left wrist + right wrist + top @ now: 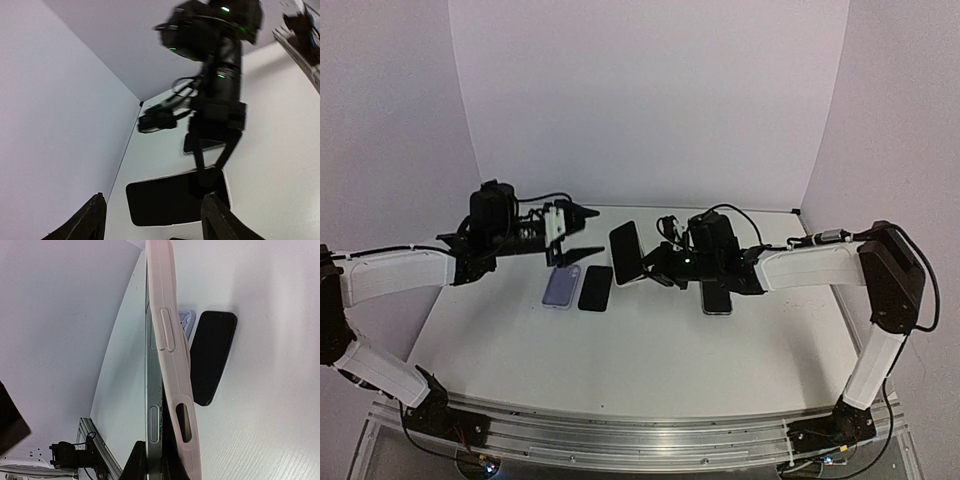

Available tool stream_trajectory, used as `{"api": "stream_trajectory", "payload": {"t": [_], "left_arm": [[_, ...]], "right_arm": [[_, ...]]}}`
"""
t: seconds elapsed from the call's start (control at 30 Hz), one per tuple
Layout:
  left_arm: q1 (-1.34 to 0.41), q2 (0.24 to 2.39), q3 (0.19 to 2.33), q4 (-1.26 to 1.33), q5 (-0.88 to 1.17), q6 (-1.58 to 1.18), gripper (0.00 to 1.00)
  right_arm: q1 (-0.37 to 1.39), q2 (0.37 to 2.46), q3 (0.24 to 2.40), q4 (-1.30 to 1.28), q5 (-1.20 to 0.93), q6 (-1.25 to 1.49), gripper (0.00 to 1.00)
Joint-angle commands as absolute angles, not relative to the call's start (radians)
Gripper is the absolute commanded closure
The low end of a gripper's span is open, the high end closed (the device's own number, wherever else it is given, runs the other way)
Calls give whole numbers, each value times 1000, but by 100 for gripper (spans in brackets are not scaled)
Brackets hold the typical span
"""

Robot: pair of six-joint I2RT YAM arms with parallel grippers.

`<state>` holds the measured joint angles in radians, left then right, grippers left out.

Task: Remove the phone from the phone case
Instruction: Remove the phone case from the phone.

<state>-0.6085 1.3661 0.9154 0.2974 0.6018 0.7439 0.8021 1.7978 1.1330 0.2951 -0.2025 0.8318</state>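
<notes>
Gripping phone case (172, 340) near one end, right gripper (648, 264) has jaws clamped tight, case held up on edge over table (650, 350). Phone (151, 385) sits inside case, metal side rim showing beside pale case wall, dark screen facing left arm. Left gripper (575, 232) near, apart from case, fingers (90, 222) spread wide, nothing between. On table: lavender case (561, 286) just beside black phone (596, 288); dark handset (717, 298) under right arm.

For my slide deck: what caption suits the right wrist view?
Right gripper grips a phone, edge-on in its pale case, near a black phone on the table.
</notes>
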Motion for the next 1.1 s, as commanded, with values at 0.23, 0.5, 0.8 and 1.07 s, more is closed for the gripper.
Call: {"api": "stream_trajectory", "payload": {"t": [0.23, 0.5, 0.8, 1.07], "left_arm": [[-544, 1300, 778, 603, 592, -257, 35], [-586, 1402, 842, 924, 530, -278, 20], [-631, 1497, 981, 1171, 464, -253, 35], [-637, 1517, 1003, 1233, 450, -211, 62]], "right_arm": [[811, 1650, 1294, 522, -52, 852, 100], [853, 1740, 1469, 708, -73, 889, 100], [900, 1864, 1664, 791, -112, 909, 100], [911, 1886, 1702, 806, -121, 906, 100]]}}
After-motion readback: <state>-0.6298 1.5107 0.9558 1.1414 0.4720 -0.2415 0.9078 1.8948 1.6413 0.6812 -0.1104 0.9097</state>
